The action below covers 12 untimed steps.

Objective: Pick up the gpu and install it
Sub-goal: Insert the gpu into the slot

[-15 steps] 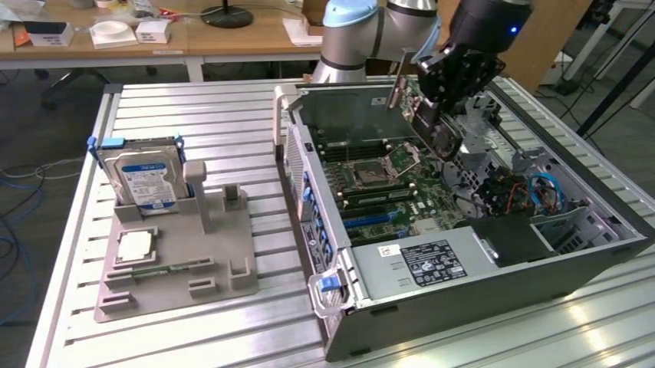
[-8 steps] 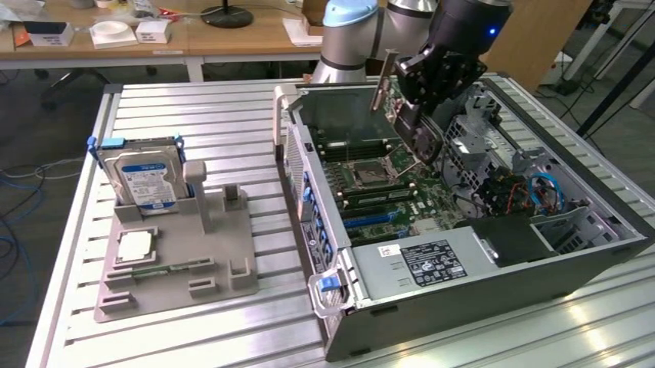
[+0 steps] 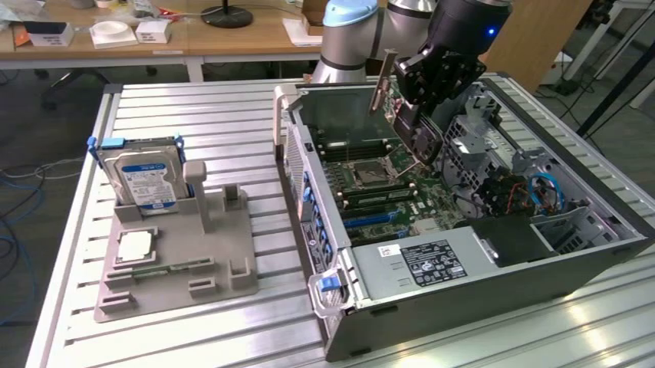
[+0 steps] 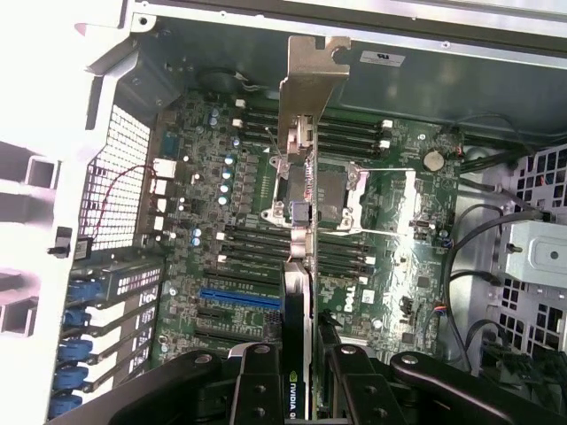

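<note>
Bright overhead light, seemingly; glare on table (image 3: 603, 326).

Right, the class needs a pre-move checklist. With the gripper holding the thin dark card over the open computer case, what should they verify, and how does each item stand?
1. Grip: the black gripper is shut on the thin dark gpu card with its silver metal end bracket - ok.
2. Position: the card is over the green motherboard inside the open dark computer case - ok.
3. Card seated in a slot - not ok; it hangs above the board.
4. Long blue slot free of cables - ok.
5. Card edge lined up with a slot - cannot tell.
</note>
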Available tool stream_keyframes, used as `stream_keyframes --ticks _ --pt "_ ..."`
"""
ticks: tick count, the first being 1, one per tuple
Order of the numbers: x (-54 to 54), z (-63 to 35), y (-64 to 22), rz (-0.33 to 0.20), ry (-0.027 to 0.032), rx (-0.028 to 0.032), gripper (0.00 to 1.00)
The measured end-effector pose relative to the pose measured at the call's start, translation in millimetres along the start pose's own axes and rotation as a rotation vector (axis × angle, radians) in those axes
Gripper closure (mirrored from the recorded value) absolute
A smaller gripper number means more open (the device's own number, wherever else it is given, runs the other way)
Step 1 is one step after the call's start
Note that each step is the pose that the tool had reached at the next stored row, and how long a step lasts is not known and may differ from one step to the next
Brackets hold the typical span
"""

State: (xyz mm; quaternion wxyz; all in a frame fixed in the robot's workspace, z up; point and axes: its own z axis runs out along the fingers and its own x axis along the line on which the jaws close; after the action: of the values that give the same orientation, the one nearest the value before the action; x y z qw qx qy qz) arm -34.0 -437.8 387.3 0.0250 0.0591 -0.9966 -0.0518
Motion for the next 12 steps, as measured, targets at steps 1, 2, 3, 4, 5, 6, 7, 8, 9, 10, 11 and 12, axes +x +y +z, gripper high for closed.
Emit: stream_keyframes --ticks 1,2,3,4,5,6,7,8,9,10,11,12 --pt "0.0 0.0 0.0 0.000 0.0000 0.0000 0.74" --pt "0.0 0.0 0.0 0.000 0.0000 -0.0001 0.74" --pt "0.0 0.0 0.0 0.000 0.0000 0.0000 0.74" --pt "0.0 0.0 0.0 0.000 0.0000 -0.0001 0.74" --pt "0.0 0.0 0.0 0.000 0.0000 0.0000 0.74" --pt "0.0 0.0 0.0 0.000 0.0000 0.0000 0.74" --pt "0.0 0.0 0.0 -0.001 0.0001 0.0000 0.74" --pt "0.0 0.0 0.0 -0.002 0.0002 0.0001 0.74" --pt "0.0 0.1 0.0 -0.006 0.0006 0.0002 0.74" --pt "0.0 0.1 0.1 -0.011 0.0011 0.0002 0.74" --pt "0.0 0.1 0.2 -0.017 0.0017 0.0006 0.74" --pt "0.0 0.1 0.3 -0.023 0.0024 0.0008 0.74"
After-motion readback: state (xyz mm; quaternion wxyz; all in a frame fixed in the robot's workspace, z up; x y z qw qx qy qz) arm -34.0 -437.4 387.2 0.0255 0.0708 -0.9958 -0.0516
